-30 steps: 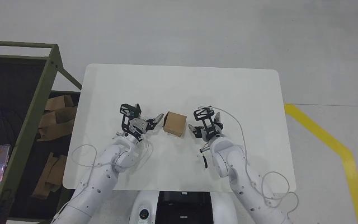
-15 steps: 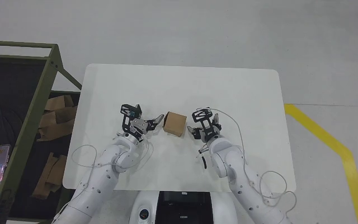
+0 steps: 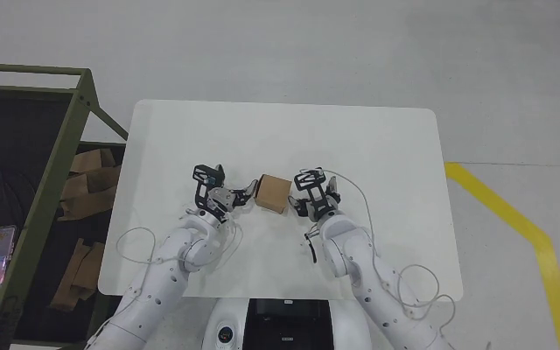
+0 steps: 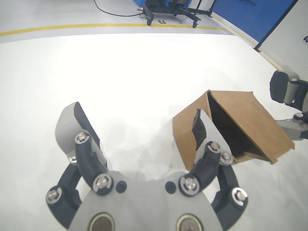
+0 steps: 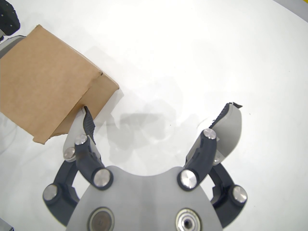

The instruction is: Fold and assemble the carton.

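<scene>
A small brown carton (image 3: 273,192) lies on its side on the white table (image 3: 376,149), between my two grippers. Its open end (image 4: 228,133) faces my left gripper (image 4: 140,123), which is open with one finger (image 4: 201,131) right at that end. In the top view the left gripper (image 3: 234,194) sits just left of the carton. My right gripper (image 5: 158,114) is open on the carton's other side, one finger (image 5: 89,121) touching a low corner of the closed brown face (image 5: 48,90). From above the right gripper (image 3: 308,198) stands close against the carton's right side.
A green metal cart (image 3: 52,166) stands left of the table and holds several flat brown cardboard pieces (image 3: 87,184). A yellow floor line (image 3: 507,219) runs at the right. A thin white cable (image 3: 367,206) loops off the right arm.
The right gripper has moved left, closing up to the carton's right side. The left gripper has shifted slightly right toward the carton. The carton has stayed put.
</scene>
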Controlling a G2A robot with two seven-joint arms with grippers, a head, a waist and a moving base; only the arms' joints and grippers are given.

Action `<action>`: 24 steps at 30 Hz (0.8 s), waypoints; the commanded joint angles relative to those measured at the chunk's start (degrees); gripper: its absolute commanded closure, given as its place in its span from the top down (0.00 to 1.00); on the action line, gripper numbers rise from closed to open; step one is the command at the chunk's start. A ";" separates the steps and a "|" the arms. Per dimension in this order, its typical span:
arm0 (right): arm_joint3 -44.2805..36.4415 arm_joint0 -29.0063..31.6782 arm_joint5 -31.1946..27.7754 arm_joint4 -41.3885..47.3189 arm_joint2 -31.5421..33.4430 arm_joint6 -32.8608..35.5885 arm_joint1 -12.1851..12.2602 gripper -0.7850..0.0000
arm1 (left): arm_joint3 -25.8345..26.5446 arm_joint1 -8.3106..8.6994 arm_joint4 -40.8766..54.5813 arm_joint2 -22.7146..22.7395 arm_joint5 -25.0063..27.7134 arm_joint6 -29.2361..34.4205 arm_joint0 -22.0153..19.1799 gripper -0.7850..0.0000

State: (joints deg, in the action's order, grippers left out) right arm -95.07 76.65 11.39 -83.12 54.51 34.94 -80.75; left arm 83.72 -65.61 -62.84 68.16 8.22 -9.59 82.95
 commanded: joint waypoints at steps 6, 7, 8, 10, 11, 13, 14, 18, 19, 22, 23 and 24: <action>0.46 -0.23 0.08 0.10 -0.11 -0.48 -0.31 1.00 | -0.11 -0.25 -1.15 -0.31 0.56 -0.18 0.00 1.00; 0.53 -0.27 0.10 0.09 -0.13 -0.50 -0.36 1.00 | -0.15 -0.28 -1.25 -0.31 0.62 -0.15 -0.03 1.00; 0.60 -0.30 0.10 0.07 -0.13 -0.51 -0.40 1.00 | -0.23 -0.31 -1.30 -0.26 0.69 -0.12 -0.08 1.00; 0.71 -0.36 -0.01 0.06 -0.13 -0.39 -0.47 1.00 | -0.49 -0.37 -1.19 -0.17 0.98 -0.04 -0.22 1.00; 0.74 -0.38 -0.04 0.06 -0.11 -0.35 -0.50 1.00 | -0.68 -0.40 -1.32 -0.12 1.04 0.03 -0.34 1.00; 0.82 -0.37 0.04 0.00 0.02 -0.37 -0.56 1.00 | -1.09 -0.48 -1.20 0.13 0.80 -0.06 -0.58 1.00; 0.82 -0.35 0.02 -0.06 0.08 -0.36 -0.58 1.00 | -1.28 -0.52 -0.88 0.32 0.64 -0.19 -0.71 1.00; 0.57 -0.02 -0.07 0.03 0.51 -0.55 -0.61 1.00 | -1.96 -0.69 0.16 1.02 0.43 -1.01 -1.19 1.00; 0.51 0.07 -0.13 -0.03 0.60 -0.62 -0.61 1.00 | -2.09 -0.74 0.44 1.17 0.40 -1.28 -1.28 1.00; 0.39 0.24 -0.30 -0.10 0.78 -0.57 -0.65 1.00 | -2.43 -0.88 0.76 1.40 0.25 -1.61 -1.56 1.00; 0.36 0.28 -0.35 -0.13 0.83 -0.56 -0.67 1.00 | -2.60 -0.94 0.80 1.42 0.14 -1.63 -1.70 1.00; 0.34 0.30 -0.39 -0.16 0.88 -0.55 -0.68 1.00 | -2.75 -1.00 0.81 1.39 0.13 -1.62 -1.85 1.00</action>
State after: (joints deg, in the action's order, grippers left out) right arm -94.72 76.94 11.04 -83.25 55.35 34.37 -81.42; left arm 81.12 -66.55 -62.04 69.57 8.38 -11.22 81.24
